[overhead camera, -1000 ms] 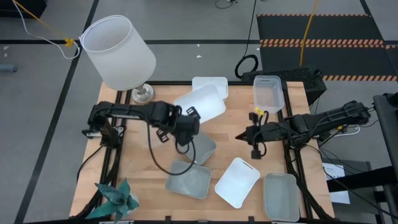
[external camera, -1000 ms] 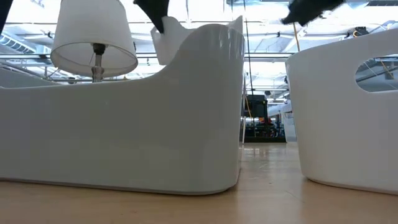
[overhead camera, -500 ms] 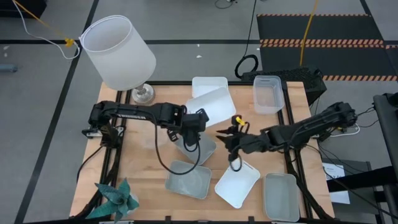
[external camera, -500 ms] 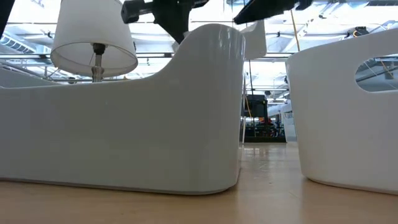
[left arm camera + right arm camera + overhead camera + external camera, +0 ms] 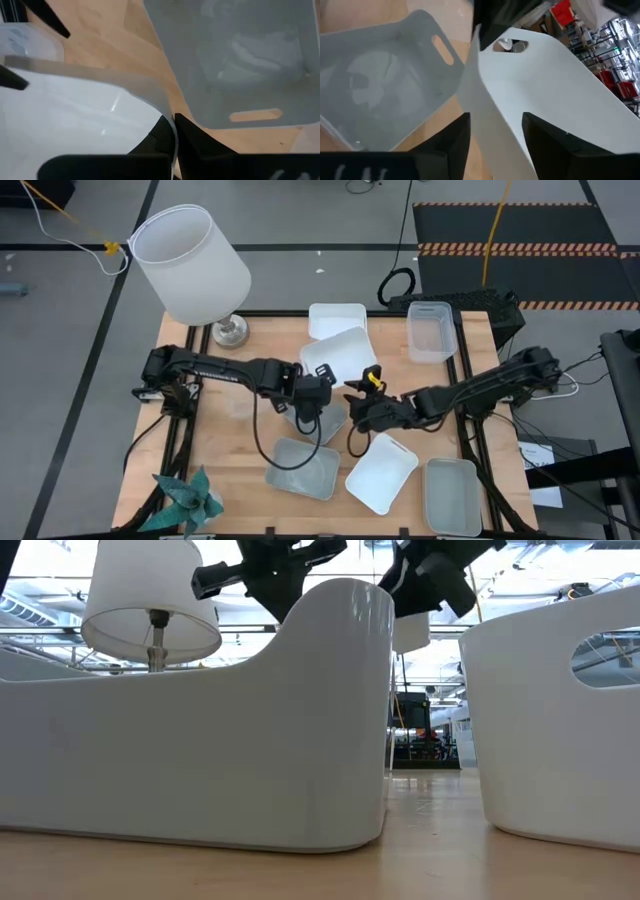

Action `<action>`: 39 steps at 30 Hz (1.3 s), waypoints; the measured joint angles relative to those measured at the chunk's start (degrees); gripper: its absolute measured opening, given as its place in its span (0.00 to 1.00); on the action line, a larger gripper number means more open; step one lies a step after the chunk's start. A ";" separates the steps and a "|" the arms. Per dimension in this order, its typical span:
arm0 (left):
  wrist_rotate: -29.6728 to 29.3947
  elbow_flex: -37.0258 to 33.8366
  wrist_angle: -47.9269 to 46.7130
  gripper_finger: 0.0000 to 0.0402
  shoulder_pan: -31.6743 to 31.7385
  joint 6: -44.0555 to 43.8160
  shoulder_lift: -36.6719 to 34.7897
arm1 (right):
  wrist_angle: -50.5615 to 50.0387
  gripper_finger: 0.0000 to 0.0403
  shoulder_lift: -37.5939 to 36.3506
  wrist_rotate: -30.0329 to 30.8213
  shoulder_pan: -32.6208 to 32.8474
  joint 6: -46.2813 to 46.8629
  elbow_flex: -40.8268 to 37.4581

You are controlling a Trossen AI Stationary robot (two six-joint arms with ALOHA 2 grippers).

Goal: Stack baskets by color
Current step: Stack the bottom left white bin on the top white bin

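My left gripper (image 5: 309, 393) is shut on a white basket (image 5: 338, 356), which hangs tilted above the table's middle. Right below it a grey-green basket (image 5: 240, 60) rests flat on the wood. My right gripper (image 5: 353, 404) has come in from the table's right side and stands open. One finger (image 5: 452, 137) is on each side of the white basket's wall (image 5: 487, 117). In the low view both grippers, left (image 5: 272, 570) and right (image 5: 440, 575), show dark above the near baskets. My left gripper pinches the white basket's wall at its rim (image 5: 171, 131) between its two fingers, one on the inner face and one on the outer. The fingers slant down at it from the table's left. The basket is lifted clear and tilted. My right gripper straddles the white basket's near wall; whether its fingers touch it, I cannot tell.
A white basket (image 5: 337, 318) and a clear one (image 5: 431, 330) sit at the far edge. Near the front lie a grey-green basket (image 5: 300, 468), a white one (image 5: 381, 472) and another grey-green one (image 5: 452, 495). A lamp (image 5: 190, 265) stands far left, a teal plant (image 5: 185, 495) near left.
My right gripper has gone toward the table's left and a little down, up to the held white basket, rolling as it went, and has opened. My left gripper has sunk a little with the white basket, which stays tilted and clear of the table.
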 joint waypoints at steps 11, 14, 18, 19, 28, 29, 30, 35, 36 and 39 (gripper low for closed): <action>-1.79 0.00 2.70 0.01 -1.06 0.11 0.00 | -1.08 0.15 0.98 2.16 -0.28 -1.86 0.00; -2.20 0.00 3.18 0.03 -0.98 0.22 0.00 | -3.00 0.07 0.98 2.49 -0.28 -1.90 0.00; -2.24 0.00 4.30 0.04 -1.10 0.28 0.00 | -4.75 0.01 0.98 2.41 -0.26 -1.61 0.00; -2.27 0.00 4.66 0.04 -1.12 0.40 0.00 | -4.87 0.01 0.98 2.47 -0.26 -1.61 0.00; -3.22 -0.01 6.55 0.08 -1.38 -6.43 0.00 | -5.46 0.01 0.93 2.66 -0.28 -1.23 -0.04; -4.21 -0.02 7.10 0.12 -1.42 -8.93 0.00 | -5.51 0.01 0.93 2.79 -0.30 -1.20 -0.07; -5.11 0.00 7.65 0.16 -1.44 -10.99 0.00 | -5.53 0.00 0.96 2.84 -0.32 -1.17 -0.09; -10.79 0.13 8.95 0.43 -2.53 -19.56 -0.02 | -5.14 0.00 0.58 2.86 -0.62 -1.09 -0.11; -12.35 0.13 9.10 0.49 -2.93 -21.68 -0.02 | -4.99 0.00 0.30 2.89 -0.81 -1.09 -0.11; -16.06 0.13 9.20 0.64 -4.73 -26.70 -0.46 | -4.99 0.00 -0.89 2.88 -1.46 -1.09 -0.11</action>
